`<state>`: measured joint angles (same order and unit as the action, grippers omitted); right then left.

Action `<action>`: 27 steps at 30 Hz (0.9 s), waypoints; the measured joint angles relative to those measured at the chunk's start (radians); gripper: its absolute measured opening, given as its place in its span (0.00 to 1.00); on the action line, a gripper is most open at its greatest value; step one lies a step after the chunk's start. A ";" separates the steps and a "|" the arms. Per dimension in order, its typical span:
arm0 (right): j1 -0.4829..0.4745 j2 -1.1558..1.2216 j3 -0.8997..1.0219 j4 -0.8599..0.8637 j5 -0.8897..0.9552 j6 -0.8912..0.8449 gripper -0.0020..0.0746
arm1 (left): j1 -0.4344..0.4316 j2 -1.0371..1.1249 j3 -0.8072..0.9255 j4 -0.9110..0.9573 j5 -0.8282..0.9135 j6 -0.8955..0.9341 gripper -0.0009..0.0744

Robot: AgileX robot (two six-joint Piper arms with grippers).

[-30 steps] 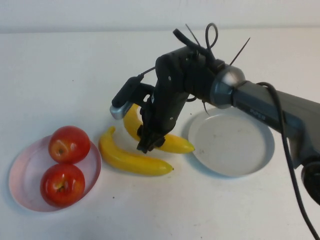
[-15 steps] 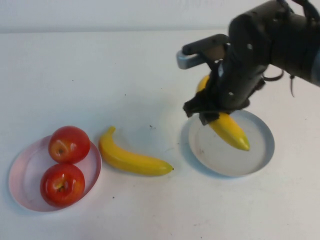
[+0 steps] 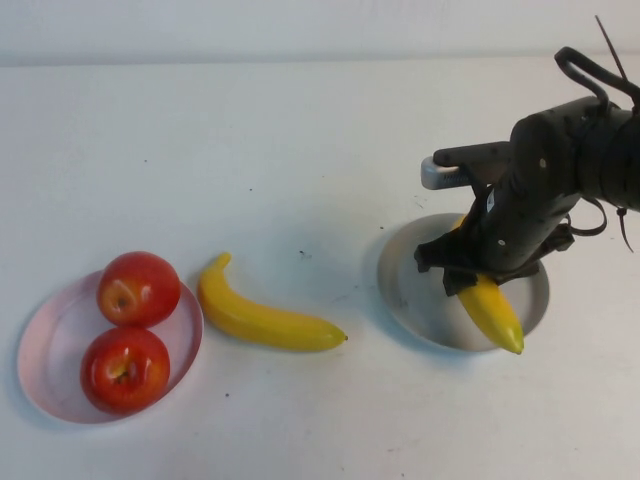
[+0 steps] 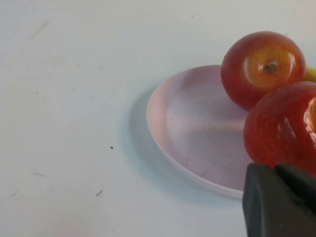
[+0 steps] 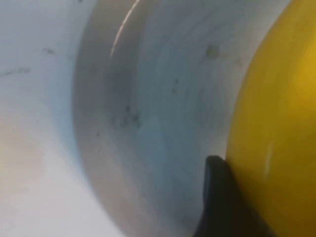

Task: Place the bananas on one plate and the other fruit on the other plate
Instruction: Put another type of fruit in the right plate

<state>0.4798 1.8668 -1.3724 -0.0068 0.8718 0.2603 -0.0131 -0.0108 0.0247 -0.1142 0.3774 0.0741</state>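
My right gripper (image 3: 470, 275) is shut on a yellow banana (image 3: 492, 310) and holds it low over the grey-blue plate (image 3: 410, 290), with the banana's tip over the near rim. In the right wrist view the banana (image 5: 276, 98) fills one side, a dark finger (image 5: 217, 197) presses against it, and the plate (image 5: 158, 89) lies below. The second banana (image 3: 262, 320) lies on the table between the plates. Two red apples (image 3: 138, 288) (image 3: 124, 368) sit on the pale pink plate (image 3: 45, 350). My left gripper (image 4: 275, 170) is shut and empty beside that pink plate (image 4: 187, 123) and its apples (image 4: 261, 66) (image 4: 281, 128).
The white table (image 3: 300, 150) stretches bare behind the plates and the loose banana. My right arm (image 3: 570, 160) reaches in from the right edge above the grey-blue plate. The left arm is out of the high view.
My right gripper lifted one banana from beside the other and carried it right to the grey-blue plate, then lowered it toward the plate's near side. The second banana and the apples stayed put.
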 joint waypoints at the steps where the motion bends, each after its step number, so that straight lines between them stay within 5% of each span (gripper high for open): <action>1: -0.004 0.010 0.000 0.007 -0.010 0.000 0.42 | 0.000 0.000 0.000 0.000 0.000 0.000 0.01; 19: 0.003 -0.009 -0.044 0.020 0.021 -0.032 0.59 | 0.000 0.000 0.000 0.000 0.000 0.000 0.01; 27: 0.165 -0.014 -0.191 0.182 0.088 -0.593 0.57 | 0.000 0.000 0.000 0.000 0.000 0.000 0.01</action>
<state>0.6446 1.8526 -1.5636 0.1752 0.9599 -0.3324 -0.0131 -0.0108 0.0247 -0.1142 0.3774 0.0741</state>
